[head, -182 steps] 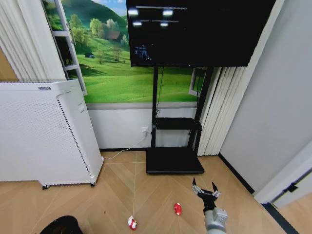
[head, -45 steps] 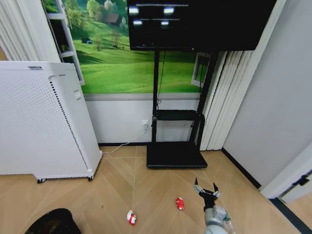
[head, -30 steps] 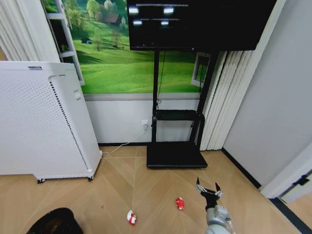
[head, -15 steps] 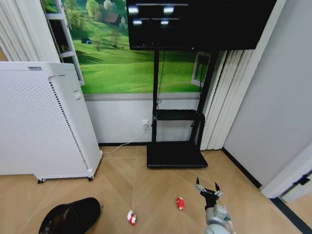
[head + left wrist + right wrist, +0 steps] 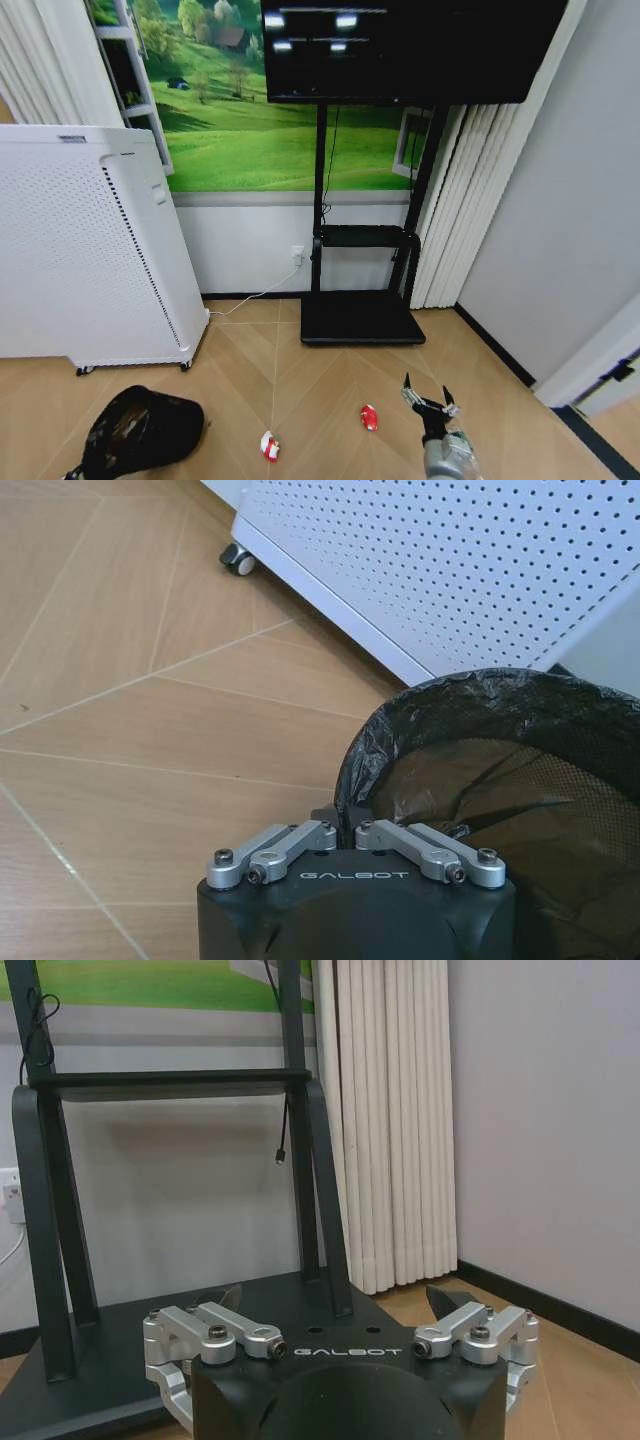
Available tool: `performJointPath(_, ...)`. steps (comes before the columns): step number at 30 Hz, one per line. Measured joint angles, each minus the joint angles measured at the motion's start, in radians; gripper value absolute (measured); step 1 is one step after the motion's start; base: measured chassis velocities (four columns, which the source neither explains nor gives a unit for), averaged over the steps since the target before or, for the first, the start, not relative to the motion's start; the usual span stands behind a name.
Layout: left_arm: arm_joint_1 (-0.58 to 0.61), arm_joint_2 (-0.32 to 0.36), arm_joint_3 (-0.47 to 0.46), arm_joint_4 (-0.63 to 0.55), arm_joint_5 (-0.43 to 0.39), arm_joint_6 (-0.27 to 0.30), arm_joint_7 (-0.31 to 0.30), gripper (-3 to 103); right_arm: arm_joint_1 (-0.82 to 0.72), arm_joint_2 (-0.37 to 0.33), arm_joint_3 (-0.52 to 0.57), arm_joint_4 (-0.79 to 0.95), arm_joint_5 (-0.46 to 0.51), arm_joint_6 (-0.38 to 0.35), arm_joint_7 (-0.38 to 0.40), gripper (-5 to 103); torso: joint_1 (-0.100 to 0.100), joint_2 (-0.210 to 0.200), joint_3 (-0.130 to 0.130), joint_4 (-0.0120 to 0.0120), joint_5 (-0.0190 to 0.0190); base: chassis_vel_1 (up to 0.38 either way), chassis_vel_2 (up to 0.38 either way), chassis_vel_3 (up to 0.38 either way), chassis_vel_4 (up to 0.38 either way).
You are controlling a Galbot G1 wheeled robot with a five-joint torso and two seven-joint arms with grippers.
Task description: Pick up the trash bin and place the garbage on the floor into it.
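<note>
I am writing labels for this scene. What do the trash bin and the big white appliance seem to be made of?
The trash bin looks like fine black mesh, probably metal, lined with a glossy, wrinkled black plastic bag folded over its rim; the left gripper is shut on that rim. The white appliance looks like matte white plastic or painted sheet metal, with rows of small perforations.

Head camera looks down; wrist cameras sit floor-low.

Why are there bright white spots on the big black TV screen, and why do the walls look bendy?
Head view: the spots on the large black TV screen are ceiling lights mirrored as glare; the wide lens bows the white pleated curtain and wall edges. Left wrist view: the black mesh trash bin with plastic liner is crisp, and the white perforated appliance is evenly lit.
</note>
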Motion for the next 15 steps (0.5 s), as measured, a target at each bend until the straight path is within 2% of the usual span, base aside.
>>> performJointPath(15,-0.01,0.021,0.002,-0.009,-0.015,0.014,0.01,3,0.007,0.001,-0.003,-0.002,-0.004,0.0,0.009,100,0.0,0.0,0.0,0.0,-0.0001,0.0,0.0,0.0,0.0)
